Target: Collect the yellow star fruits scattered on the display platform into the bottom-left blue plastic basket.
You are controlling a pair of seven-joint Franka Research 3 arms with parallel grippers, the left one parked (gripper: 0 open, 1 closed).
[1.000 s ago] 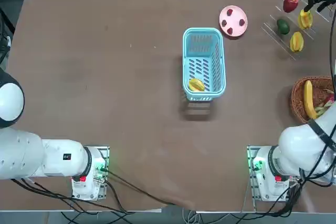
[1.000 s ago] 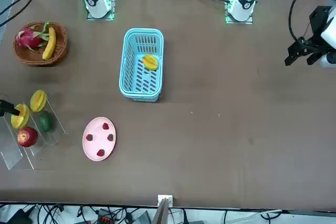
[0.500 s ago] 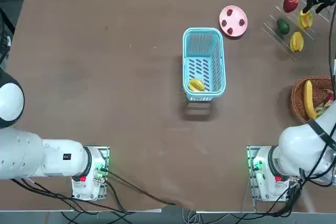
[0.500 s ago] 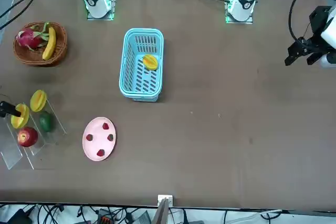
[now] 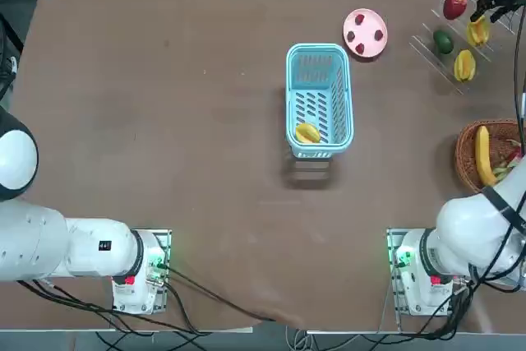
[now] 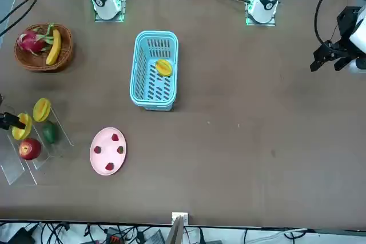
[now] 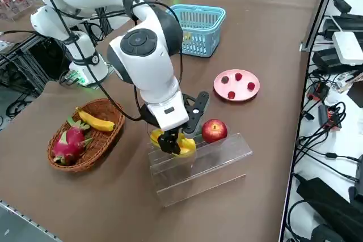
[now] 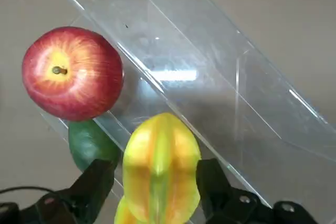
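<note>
Brown table (image 5: pixel 222 228): one yellow star fruit (image 5: pixel 307 133) lies in the blue basket (image 5: pixel 320 100); two others (image 5: pixel 464 66) rest on the clear platform (image 7: pixel 198 165), the right gripper's jaws (image 8: pixel 152 184) open around one.

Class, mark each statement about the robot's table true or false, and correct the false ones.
1. The light blue slotted plastic basket holds one yellow star fruit. True.
2. The right gripper is shut. False: its fingers stand open, either side of a star fruit on the clear acrylic rack.
3. The long yellow banana lies in the round brown wicker basket. True.
4. The round red apple sits on the pink plate. False: it is on the rack.
</note>
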